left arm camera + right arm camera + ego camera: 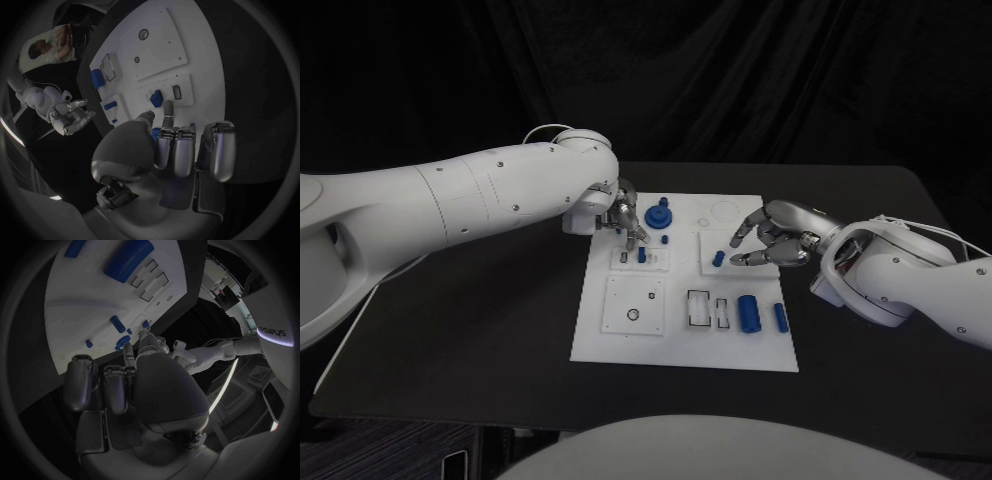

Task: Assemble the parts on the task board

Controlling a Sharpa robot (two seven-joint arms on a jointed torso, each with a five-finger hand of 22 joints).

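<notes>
Hovering left hand (620,212) – fingers apart, empty | blue part (640,255) just below (touching unclear) | right hand (776,240) curled, empty

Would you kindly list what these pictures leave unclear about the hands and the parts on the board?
- Head view: whether the left hand pinches a part; its fingers cover the spot.
- Head view: whether the right hand touches the small blue part; too small.
- Left wrist view: the part behind the thumb is mostly covered.
</notes>
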